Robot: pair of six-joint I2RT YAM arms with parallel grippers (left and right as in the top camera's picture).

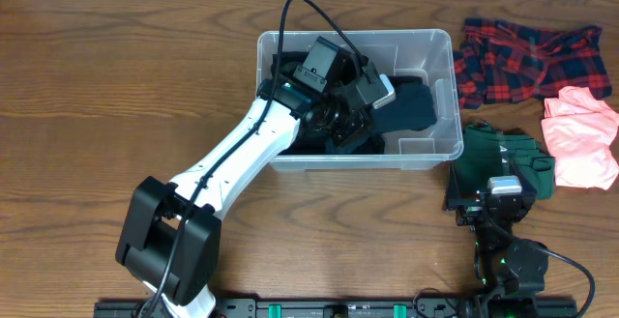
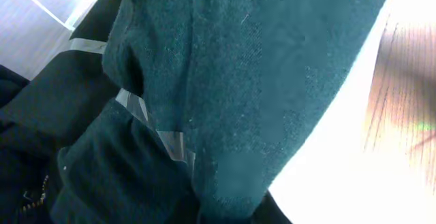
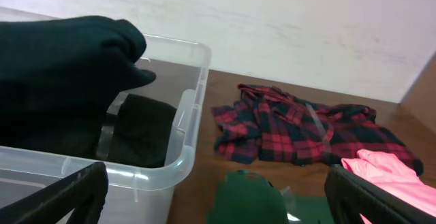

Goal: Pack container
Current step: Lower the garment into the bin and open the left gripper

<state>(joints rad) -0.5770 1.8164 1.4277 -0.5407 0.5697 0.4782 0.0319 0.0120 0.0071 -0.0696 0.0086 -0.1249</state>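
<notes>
Dark teal cloth (image 2: 238, 81) smothers the left gripper (image 1: 360, 113) inside the mid-table container (image 1: 443, 86); its jaws are nearly closed. Right gripper (image 3: 218, 195) hangs spread wide over a green garment (image 1: 503, 159), beside the container's rim.

Brown wooden table (image 1: 116, 86) against white wall (image 3: 306, 26).

The left arm (image 1: 242, 149) reaches diagonally forward and rightward from its base, wrist bent down. The fingers of the left gripper (image 1: 366, 94) are nearly closed. The right arm (image 1: 517, 255) sits folded near its base, the right gripper (image 3: 216, 180) pointing forward with its jaws wide apart.
</notes>
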